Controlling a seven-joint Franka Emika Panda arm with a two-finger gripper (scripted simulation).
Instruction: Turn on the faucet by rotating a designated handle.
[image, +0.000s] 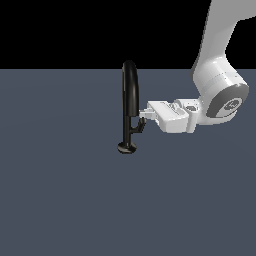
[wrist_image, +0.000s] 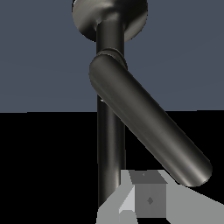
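The glossy black faucet stands upright on its small round base, with a tall arched tube. Its handle, a short black bar, sticks out from the lower stem toward the exterior view's right. My gripper reaches in level from the exterior view's right, with its fingertips right at the handle, just above the bar. The fingers look pressed together with nothing between them. In the wrist view the handle runs slantwise across the stem, very close to the fingertips. The base shows beyond it.
The faucet stands on a flat dark grey-blue floor. My white arm comes down from the exterior view's upper right. Nothing else shows.
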